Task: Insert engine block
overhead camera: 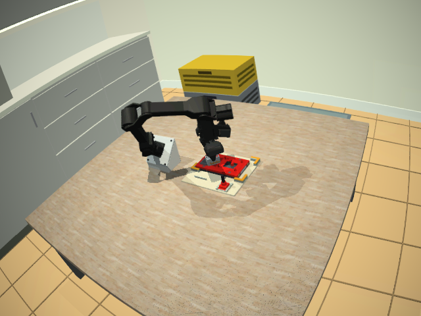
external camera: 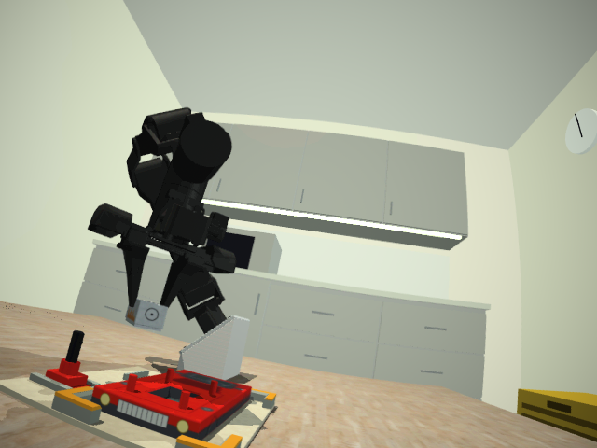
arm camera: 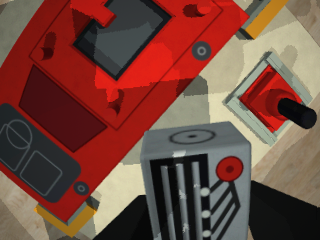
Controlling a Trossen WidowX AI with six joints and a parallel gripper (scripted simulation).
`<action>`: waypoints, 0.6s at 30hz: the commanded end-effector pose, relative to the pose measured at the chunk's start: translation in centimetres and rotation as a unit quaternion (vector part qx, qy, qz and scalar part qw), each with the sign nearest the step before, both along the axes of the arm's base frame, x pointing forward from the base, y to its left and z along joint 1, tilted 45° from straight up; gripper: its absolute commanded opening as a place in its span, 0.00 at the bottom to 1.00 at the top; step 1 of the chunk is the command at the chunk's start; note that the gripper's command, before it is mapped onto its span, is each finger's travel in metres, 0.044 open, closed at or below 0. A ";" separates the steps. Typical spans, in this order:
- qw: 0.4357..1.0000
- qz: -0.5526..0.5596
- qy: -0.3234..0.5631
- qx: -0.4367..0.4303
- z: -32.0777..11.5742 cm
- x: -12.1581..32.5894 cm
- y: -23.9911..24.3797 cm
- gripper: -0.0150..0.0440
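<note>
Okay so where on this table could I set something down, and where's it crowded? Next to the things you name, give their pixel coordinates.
The near part of the wooden table (overhead camera: 204,258), between the cream board (overhead camera: 234,193) and the front edge, and the right part past the orange corners (overhead camera: 242,178). It's crowded around the red car body (overhead camera: 243,162) (external camera: 221,402) (arm camera: 55,112), under the fingers.

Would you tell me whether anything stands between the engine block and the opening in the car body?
Nothing visible blocks a high path: the gripper holds the engine block above the car body. Red posts rise around the opening, though, so a low approach might clip one.
</note>
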State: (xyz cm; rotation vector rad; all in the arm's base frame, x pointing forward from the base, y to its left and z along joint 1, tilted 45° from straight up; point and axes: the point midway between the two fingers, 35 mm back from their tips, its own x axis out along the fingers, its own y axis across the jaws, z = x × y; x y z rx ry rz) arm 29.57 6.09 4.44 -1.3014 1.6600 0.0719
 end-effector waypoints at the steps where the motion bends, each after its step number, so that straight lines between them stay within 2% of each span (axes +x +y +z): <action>1: 0.998 -0.036 -0.041 0.008 -0.8 0.5 0.7 0.25; 18: 0.950 -0.218 -0.221 0.025 -5.6 2.0 2.3 0.25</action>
